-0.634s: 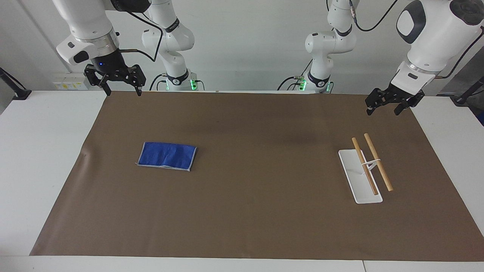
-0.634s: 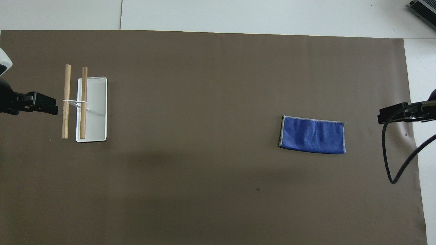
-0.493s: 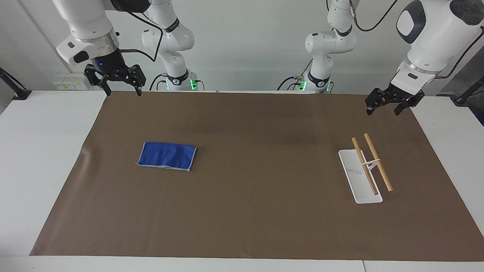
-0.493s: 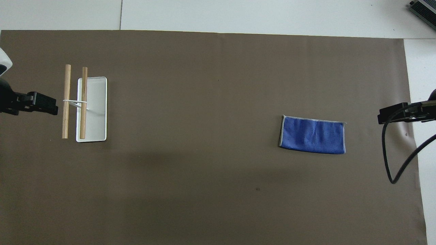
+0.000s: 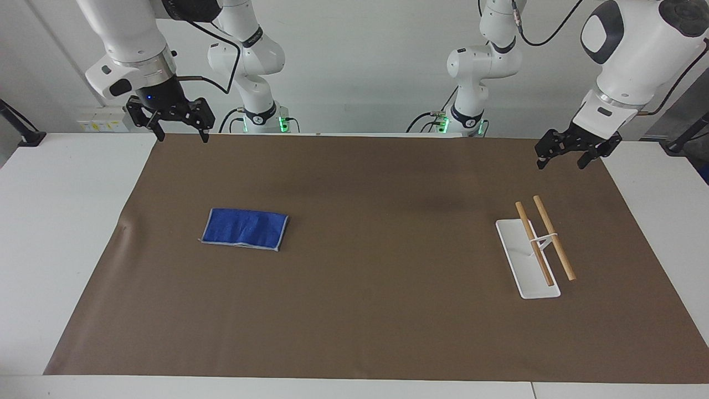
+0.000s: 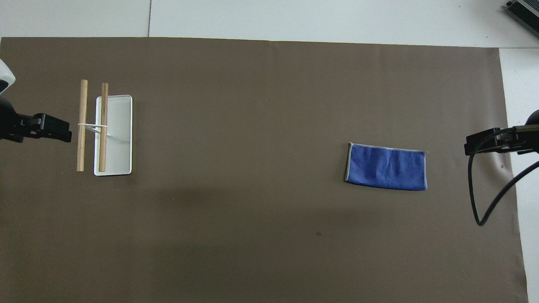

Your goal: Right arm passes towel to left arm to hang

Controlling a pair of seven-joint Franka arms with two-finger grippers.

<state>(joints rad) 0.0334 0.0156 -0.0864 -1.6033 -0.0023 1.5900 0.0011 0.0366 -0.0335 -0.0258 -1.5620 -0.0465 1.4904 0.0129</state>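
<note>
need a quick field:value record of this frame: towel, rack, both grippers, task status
towel: flat on the brown mat, toward the right arm's end, untouched
rack: white base with two wooden rods, on the mat toward the left arm's end, nothing hung on it
right gripper: open, empty, in the air over the mat's side edge, beyond the towel
left gripper: open, empty, raised over the mat's side near the rack, waiting
task status: not started; towel not yet picked up
</note>
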